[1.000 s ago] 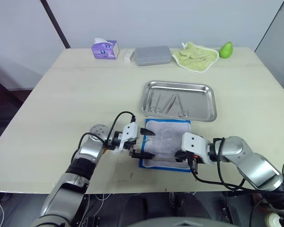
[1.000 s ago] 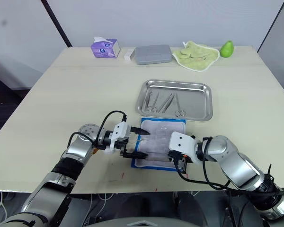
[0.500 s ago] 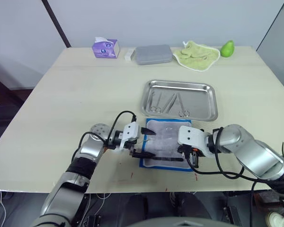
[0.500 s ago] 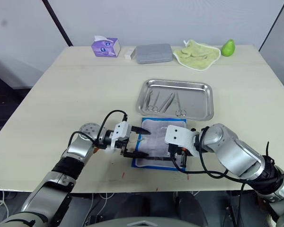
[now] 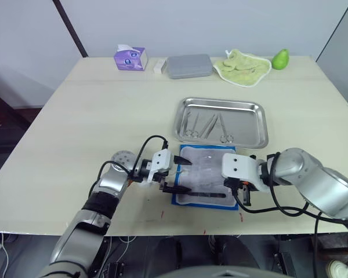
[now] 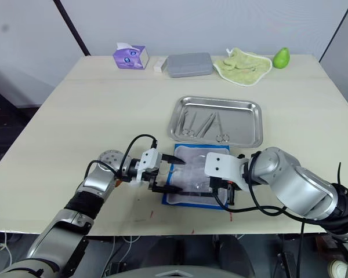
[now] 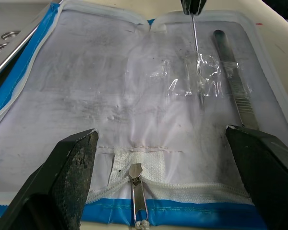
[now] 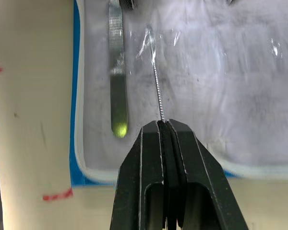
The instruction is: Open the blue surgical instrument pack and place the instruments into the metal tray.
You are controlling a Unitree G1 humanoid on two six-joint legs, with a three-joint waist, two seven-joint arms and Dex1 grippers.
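The blue surgical instrument pack (image 5: 202,167) lies open near the table's front edge, white lining up. My left gripper (image 5: 182,177) is open, with one finger on each side of the pack's left edge and zipper pull (image 7: 138,199). At the pack's right edge my right gripper (image 8: 163,126) is shut on a thin steel rod-like instrument (image 8: 156,86), whose far end is tucked in the clear pocket. A flat steel instrument (image 8: 116,72) lies tucked in the same pocket beside it. Beyond the pack, the metal tray (image 5: 261,124) holds several silvery instruments (image 5: 206,126).
Along the table's far edge stand a purple tissue box (image 5: 130,58), a small white block (image 5: 159,66), a grey flat box (image 5: 189,66), a green cloth (image 5: 242,65) and a green pear (image 5: 280,58). Small red marks (image 5: 162,214) dot the table by the front edge.
My right gripper has shifted a little at the pack's right edge and its forearm has swung outward. The left gripper and the pack have stayed put.
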